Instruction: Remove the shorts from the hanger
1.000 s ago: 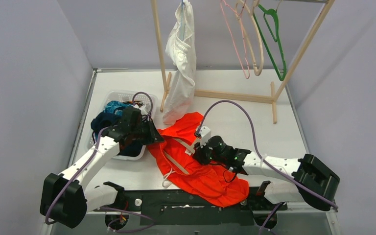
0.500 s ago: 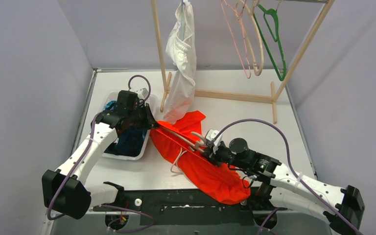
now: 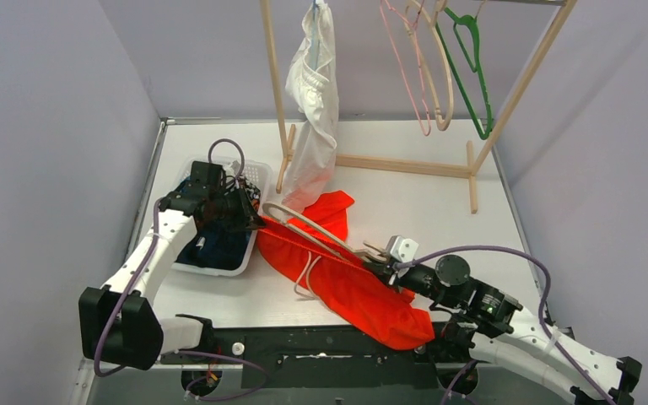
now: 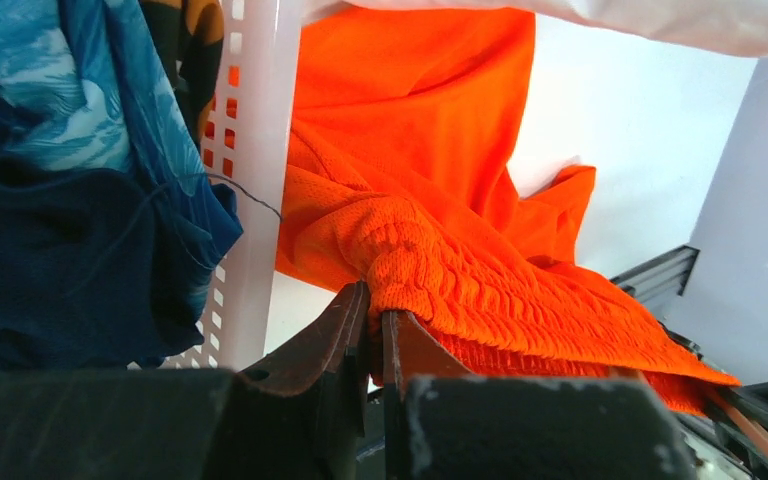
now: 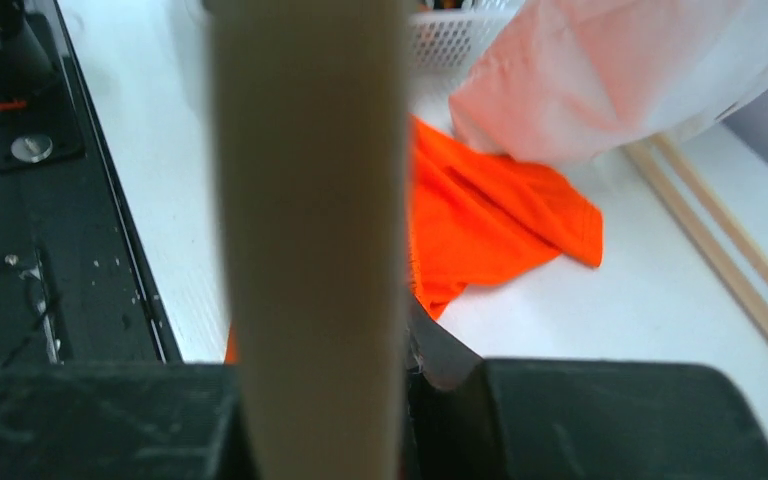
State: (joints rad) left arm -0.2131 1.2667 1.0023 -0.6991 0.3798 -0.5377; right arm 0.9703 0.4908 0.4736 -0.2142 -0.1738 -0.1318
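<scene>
On the white table (image 3: pixel 405 139) stands a wooden rack (image 3: pixel 405 165), with white shorts (image 3: pixel 312 101) hanging at its left end. The orange shorts (image 3: pixel 363 295) lie stretched across the table's near half. Beside them a white basket (image 3: pixel 211 270) holds blue and navy shorts (image 4: pixel 60 200). The left gripper (image 4: pixel 375 330) is pinched tight on the orange waistband at the basket's wall, and the right gripper (image 3: pixel 375 256) is clamped on a wooden hanger (image 5: pixel 310 200) lying over the orange fabric

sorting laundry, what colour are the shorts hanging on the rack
The shorts are white; top external view shows them best.
</scene>
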